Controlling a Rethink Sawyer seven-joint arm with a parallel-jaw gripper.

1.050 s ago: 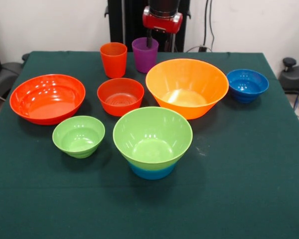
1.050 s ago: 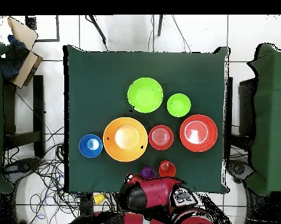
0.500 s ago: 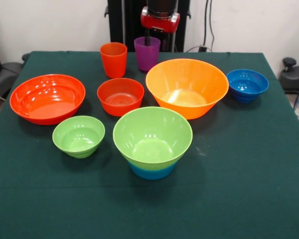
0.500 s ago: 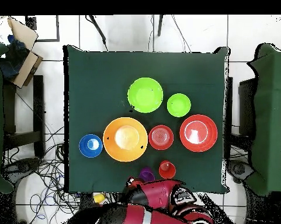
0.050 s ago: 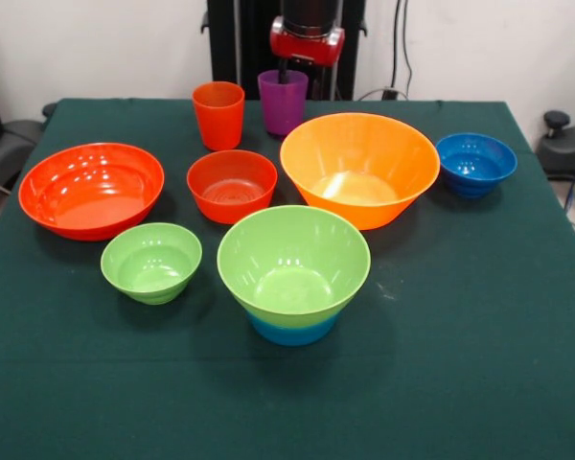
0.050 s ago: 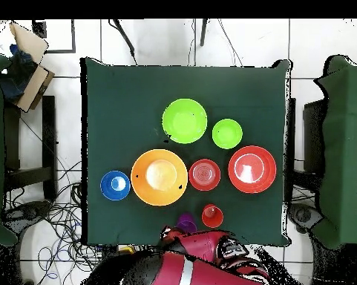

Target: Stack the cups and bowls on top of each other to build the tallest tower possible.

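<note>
My tool (image 5: pixel 289 75) hangs at the table's far edge, at the rim of the small tapered purple plastic cup (image 5: pixel 282 103), with one dark finger seeming to dip inside the cup; the red wrist housing blocks the rest, so I cannot tell how wide the tool stands or whether it truly has the cup. I judge the cup is my target because it is the nearest piece to my base and narrow enough to pinch by its wall. Just beside it stands the orange-red plastic tumbler (image 5: pixel 218 114), apart from it, leaving room for my finger. The tower (image 5: pixel 293 273) sits toward the near edge of the green-clothed table (image 5: pixel 479 364): a large light green glossy bowl (image 5: pixel 293 261) nested on a light blue bowl (image 5: pixel 292 330), the narrower piece at the bottom. The remaining bowls lie spread across the middle, none touching, so each can be lifted cleanly: the large yellow-orange bowl (image 5: pixel 360 168), the dark blue small bowl (image 5: pixel 475 163) near the right edge, the medium red-orange bowl (image 5: pixel 232 185), the large red-orange bowl (image 5: pixel 91 189) toward the left edge, and the small light green bowl (image 5: pixel 151 261). No yellow cup stands on the table in either view.
</note>
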